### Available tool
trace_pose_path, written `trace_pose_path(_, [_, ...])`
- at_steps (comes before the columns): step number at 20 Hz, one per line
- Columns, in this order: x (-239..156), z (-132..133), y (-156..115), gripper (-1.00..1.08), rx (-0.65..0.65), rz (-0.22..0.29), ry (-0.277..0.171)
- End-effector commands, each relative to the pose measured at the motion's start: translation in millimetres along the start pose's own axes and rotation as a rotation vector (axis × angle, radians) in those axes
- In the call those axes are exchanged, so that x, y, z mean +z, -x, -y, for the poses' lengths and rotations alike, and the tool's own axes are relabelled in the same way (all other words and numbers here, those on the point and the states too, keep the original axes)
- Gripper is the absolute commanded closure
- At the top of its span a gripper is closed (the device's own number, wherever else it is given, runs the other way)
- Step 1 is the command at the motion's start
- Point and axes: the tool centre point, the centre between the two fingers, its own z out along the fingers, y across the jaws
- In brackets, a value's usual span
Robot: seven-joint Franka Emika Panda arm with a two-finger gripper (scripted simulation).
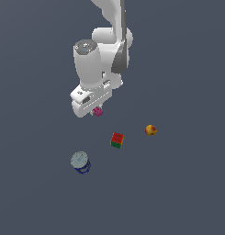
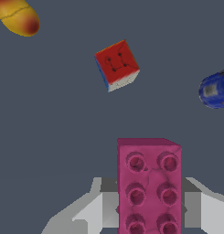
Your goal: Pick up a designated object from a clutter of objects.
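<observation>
Gripper point(image 1: 97, 110) clamping pink brick point(image 2: 149, 185), fingers point(image 2: 93, 212) pressing both long sides. Brick sitting between jaws beneath hand, apparently lifting clear of floor. Cube point(image 1: 117, 140), ball point(image 1: 151, 130), can point(image 1: 80, 163) lying apart. Best rising straight, slowly, keeping squeeze steady.

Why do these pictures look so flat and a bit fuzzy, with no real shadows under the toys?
Exterior view: even, soft light, no cast shadow under the cube or the can; small things render coarse and blurry. Wrist view: the pink brick between the tool's fingers looms large with soft edges, and the ball is stretched into an oval near the corner.
</observation>
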Motion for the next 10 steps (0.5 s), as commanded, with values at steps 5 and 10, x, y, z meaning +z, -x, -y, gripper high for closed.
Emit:
trace_pose_path(5, [-56,-36,10,1.08,0.0,0.0,-0.001])
trace_pose_path(10, [-100,-65,18,1.08,0.0,0.001,0.0])
